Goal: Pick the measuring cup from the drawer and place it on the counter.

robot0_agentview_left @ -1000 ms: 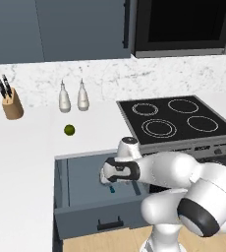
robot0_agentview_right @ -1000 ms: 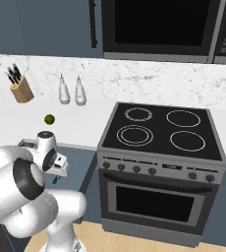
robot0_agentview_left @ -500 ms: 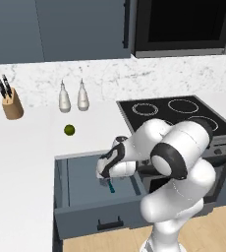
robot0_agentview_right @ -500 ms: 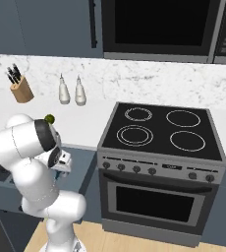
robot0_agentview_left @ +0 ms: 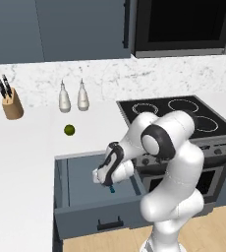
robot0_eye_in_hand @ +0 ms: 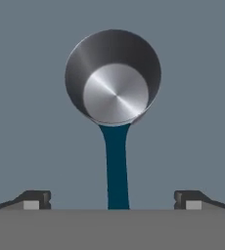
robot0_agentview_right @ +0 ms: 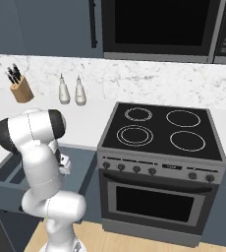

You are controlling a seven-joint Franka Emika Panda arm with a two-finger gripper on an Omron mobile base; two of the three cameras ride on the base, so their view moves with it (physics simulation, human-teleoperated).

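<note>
Inside the drawer: measuring cup upright on the floor, handle toward the hand.
Gripper: spread wide, fingers either side of the handle, gripping nothing.

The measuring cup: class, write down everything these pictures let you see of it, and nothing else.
The measuring cup is a small round grey cup of brushed metal look, seen from straight above, its shiny flat bottom showing and nothing in it. A thin straight teal-blue handle runs from its rim toward the gripper, between the spread fingertips, which do not touch it. It lies on the grey-blue floor of the open drawer.
</note>
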